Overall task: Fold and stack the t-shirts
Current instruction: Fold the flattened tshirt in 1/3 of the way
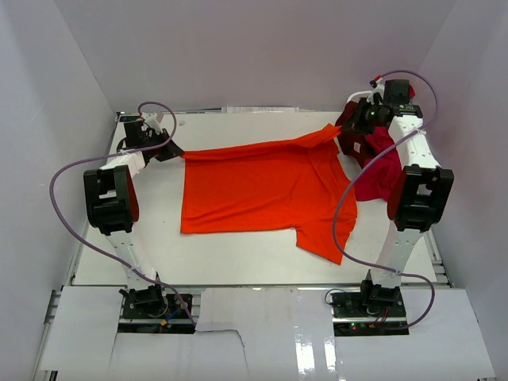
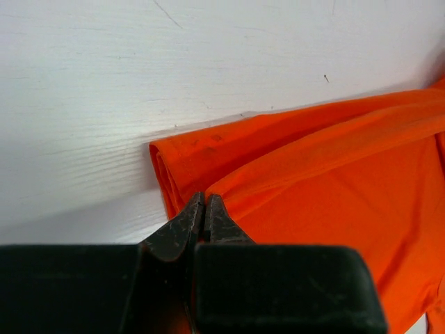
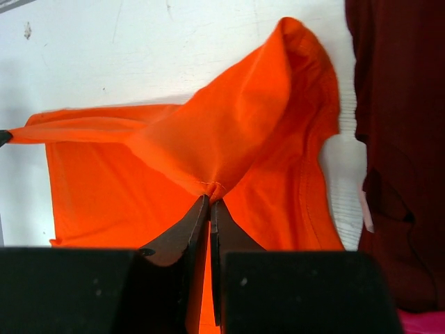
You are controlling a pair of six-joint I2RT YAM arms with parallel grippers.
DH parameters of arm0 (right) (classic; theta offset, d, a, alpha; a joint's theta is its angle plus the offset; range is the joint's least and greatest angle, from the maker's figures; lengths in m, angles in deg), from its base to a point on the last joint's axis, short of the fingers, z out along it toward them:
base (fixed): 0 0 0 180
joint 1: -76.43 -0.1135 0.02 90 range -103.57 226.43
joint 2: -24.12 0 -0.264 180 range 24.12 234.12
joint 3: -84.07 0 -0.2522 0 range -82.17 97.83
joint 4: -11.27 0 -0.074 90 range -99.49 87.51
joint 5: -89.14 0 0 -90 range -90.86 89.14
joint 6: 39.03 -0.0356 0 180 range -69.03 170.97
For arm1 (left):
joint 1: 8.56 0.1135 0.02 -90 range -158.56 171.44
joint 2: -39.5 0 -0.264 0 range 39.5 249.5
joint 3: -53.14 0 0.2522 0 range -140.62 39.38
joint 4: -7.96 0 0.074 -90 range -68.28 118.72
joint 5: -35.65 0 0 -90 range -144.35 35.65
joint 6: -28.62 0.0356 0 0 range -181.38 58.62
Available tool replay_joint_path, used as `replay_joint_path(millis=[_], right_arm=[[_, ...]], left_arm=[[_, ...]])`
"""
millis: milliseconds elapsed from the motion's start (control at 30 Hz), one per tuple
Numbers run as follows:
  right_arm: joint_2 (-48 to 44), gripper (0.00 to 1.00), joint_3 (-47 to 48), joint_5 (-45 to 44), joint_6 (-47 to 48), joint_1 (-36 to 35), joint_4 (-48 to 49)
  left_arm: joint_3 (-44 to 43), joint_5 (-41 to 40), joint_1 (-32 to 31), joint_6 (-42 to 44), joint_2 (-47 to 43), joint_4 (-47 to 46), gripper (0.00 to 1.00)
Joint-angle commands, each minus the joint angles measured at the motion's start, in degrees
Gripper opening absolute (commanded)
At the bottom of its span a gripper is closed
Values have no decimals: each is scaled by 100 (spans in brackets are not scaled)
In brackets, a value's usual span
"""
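Both orange tee (image 1: 254, 186) far ends pinched: L fingers (image 2: 177, 238), R fingers (image 3: 182, 238)

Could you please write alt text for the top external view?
An orange t-shirt lies spread on a white table, its far edge pinched at both ends by the left gripper and right gripper. At far right, red and maroon shirts are heaped.
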Motion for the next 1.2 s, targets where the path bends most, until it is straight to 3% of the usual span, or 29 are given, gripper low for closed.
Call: replay_joint_path(millis=[0, 600, 1167], right_arm=[[-227, 8, 50, -68, -26, 200, -107], [-279, 8, 226, -7, -18, 385, -283], [-903, 8, -969, -59, 62, 385, -63]], left_arm=[[-14, 57, 67, -95, -413, -176, 0], [109, 303, 84, -244, -535, -440, 0], [575, 338, 76, -297, -940, -458, 0]])
